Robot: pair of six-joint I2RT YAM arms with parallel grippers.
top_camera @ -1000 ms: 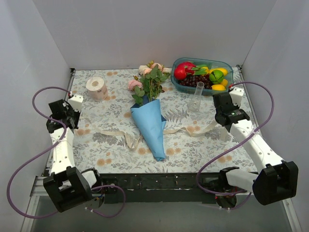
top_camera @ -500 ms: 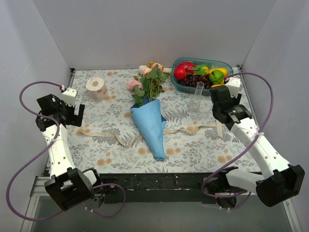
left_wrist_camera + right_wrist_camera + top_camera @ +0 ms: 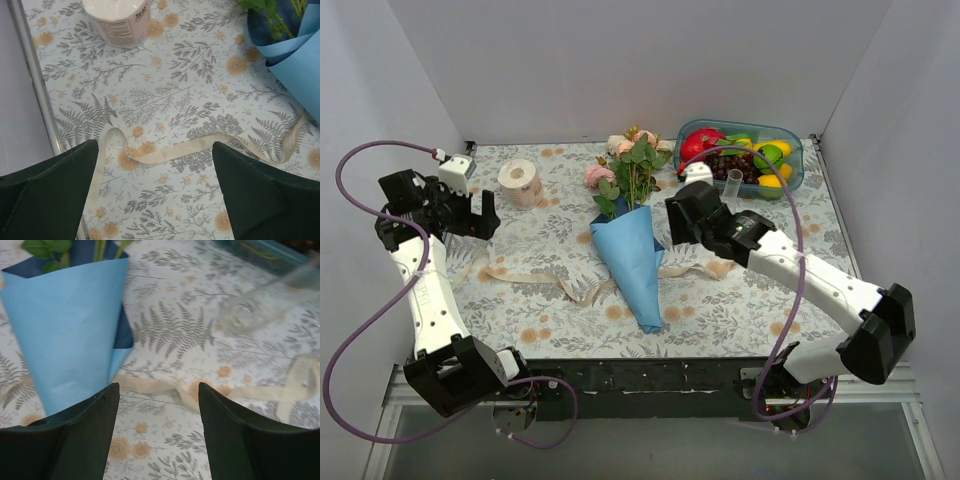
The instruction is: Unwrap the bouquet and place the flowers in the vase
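Jaws on L gripper (image 3: 155, 147) wide apart, empty, over cream ribbon (image 3: 200, 145) at left side of table (image 3: 720, 310). Jaws on R gripper (image 3: 157, 395) apart, empty, just beside bouquet (image 3: 632, 255). Bouquet lies mid-table in its blue paper cone, tip toward arm bases, ribbon loose to either side. Flowers (image 3: 632, 160) at cone's far end. Vase (image 3: 734, 180) upright behind R arm, near fruit tray (image 3: 794, 165). Paper roll (image 3: 520, 182) far left.

The only lettering is at the upper left of the left wrist view, on the wrapper of the paper roll (image 3: 116, 20). It has a block of small dark print and a dark script mark at its right edge. Both are too blurred to read.
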